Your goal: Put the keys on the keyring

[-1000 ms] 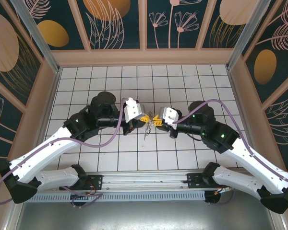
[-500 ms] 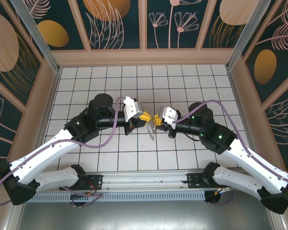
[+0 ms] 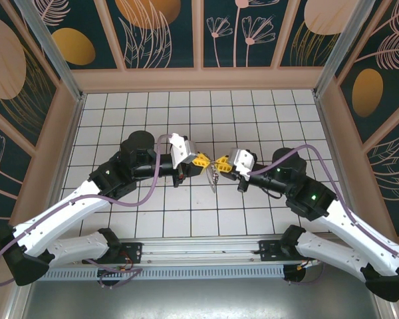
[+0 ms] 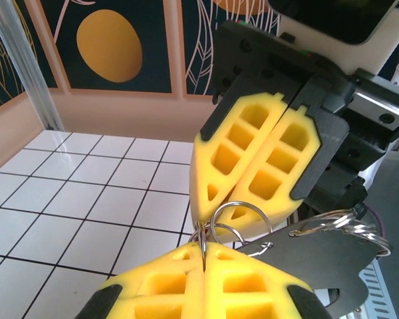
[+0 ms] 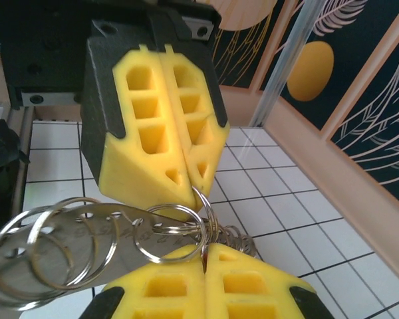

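**A:** What's sitting at the centre?

**B:** The keyring (image 4: 204, 240). It's 1 thin grey wire loop, and it's hanging btwn the 2 grippers, up off the white tiled floor (image 3: 253, 119), about mid-table.

**A:** How many keys?

**B:** I'm making out 1 key (image 5: 86, 229). It's flat, silvery stamped metal w/ small round holes, and it's dangling in the same bunch. At least 3 shiny round split rings (image 5: 50, 256) are overlapping it. Smaller coils are bunching beside the loop, too tangled to count.

**A:** And the grippers?

**B:** There are 2, ea. w/ 2 yellow wedge-shaped fingertips moulded w/ hollow square cells on black backing. The left gripper (image 3: 201, 161) is pressing its fingers fully together, w/ the wire running into the seam. The right gripper (image 3: 221, 161) is doing likewise from the opposite side, clamping the same wire bunch. The 2 pairs of tips are meeting point to point, just about touching.
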You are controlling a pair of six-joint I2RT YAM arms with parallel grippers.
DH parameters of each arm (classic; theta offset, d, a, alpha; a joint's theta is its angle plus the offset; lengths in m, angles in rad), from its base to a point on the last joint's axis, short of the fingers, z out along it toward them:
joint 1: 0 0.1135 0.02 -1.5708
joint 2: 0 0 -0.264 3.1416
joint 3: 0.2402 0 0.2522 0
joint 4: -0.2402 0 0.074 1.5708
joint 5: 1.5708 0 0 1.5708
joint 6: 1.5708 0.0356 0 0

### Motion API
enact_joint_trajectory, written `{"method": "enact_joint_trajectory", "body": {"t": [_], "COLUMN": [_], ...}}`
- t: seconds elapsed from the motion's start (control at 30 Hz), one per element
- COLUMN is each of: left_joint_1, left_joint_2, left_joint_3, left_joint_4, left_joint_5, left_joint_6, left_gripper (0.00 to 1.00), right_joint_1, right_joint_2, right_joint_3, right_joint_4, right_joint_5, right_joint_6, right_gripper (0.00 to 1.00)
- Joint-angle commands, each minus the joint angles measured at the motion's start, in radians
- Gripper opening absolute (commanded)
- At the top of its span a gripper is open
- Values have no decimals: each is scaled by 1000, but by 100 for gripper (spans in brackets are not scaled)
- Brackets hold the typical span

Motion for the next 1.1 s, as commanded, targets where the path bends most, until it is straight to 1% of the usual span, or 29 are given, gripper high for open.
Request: {"method": "enact_joint_trajectory", "body": {"t": [0.0,0.33,0.47,0.57,0.87,1.07], "left_joint_1": [0,0,0,0,1,1], "left_joint_2": [-6,7,9,5,-43,-70], "left_joint_3": [22,20,14,11,-10,-47], "left_joint_4": [-34,-74,-78,-74,8,50], "left_joint_5": [36,25,12,9,6,5], "left_joint_6": [17,35,39,39,17,-7], "left_gripper": [0,0,0,0,0,0], "right_joint_1": [11,165,217,248,280,302], "right_joint_2": [-20,24,21,3,-67,-83], "right_joint_3": [9,44,38,24,-16,-5], "right_joint_4": [80,99,134,168,219,220], "right_joint_5": [111,280,296,339,355,372], "right_joint_6": [-19,-140,-180,-203,-198,-204], "right_gripper": [0,0,0,0,0,0]}}
